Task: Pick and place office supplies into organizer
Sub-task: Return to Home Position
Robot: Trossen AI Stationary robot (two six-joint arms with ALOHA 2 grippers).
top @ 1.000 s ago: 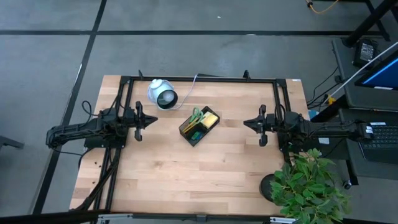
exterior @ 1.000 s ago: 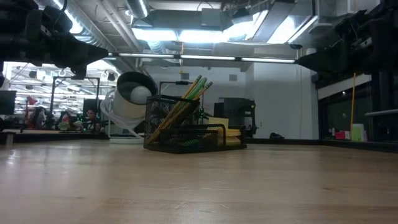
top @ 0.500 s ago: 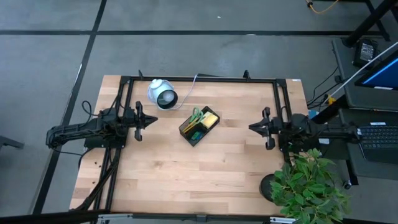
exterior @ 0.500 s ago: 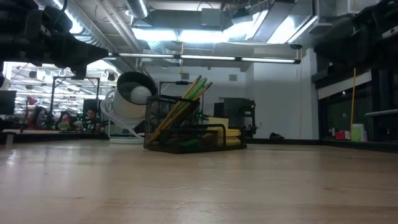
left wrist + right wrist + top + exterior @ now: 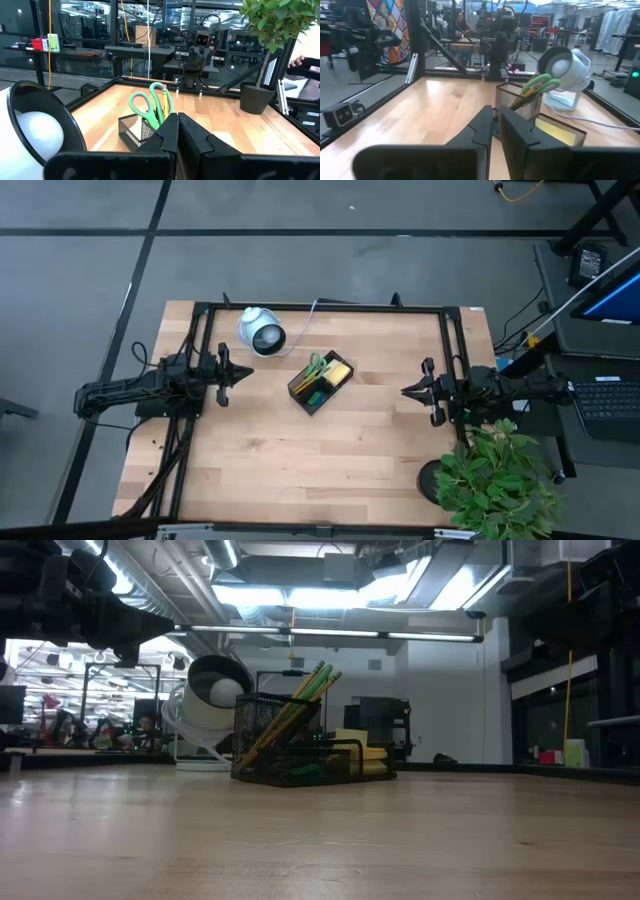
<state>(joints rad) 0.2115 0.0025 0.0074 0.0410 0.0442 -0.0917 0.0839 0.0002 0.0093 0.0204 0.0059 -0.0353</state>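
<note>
The black mesh organizer [image 5: 318, 385] stands mid-table on its base, holding the green-handled scissors [image 5: 315, 366], pencils [image 5: 300, 705] leaning in its tall cup, and the yellow sticky-note pad [image 5: 339, 371]. A green item [image 5: 312, 394] lies in its low tray. My left gripper [image 5: 243, 373] hovers shut to the organizer's left, well apart from it. My right gripper [image 5: 407, 391] hovers shut to its right, near the table's right edge. Both wrist views face the organizer [image 5: 136, 131] [image 5: 519, 99] from a distance. The pen does not show.
A white round device [image 5: 260, 332] with a cable [image 5: 305, 330] sits near the far edge, left of the organizer. A potted plant [image 5: 495, 475] stands at the near right corner. A black frame [image 5: 320, 307] borders the far side. Bare wood [image 5: 300, 460] spreads toward the near edge.
My right arm has drawn back toward the table's right edge and slightly toward the near edge, away from the organizer, staying shut. The organizer and its contents have not moved.
</note>
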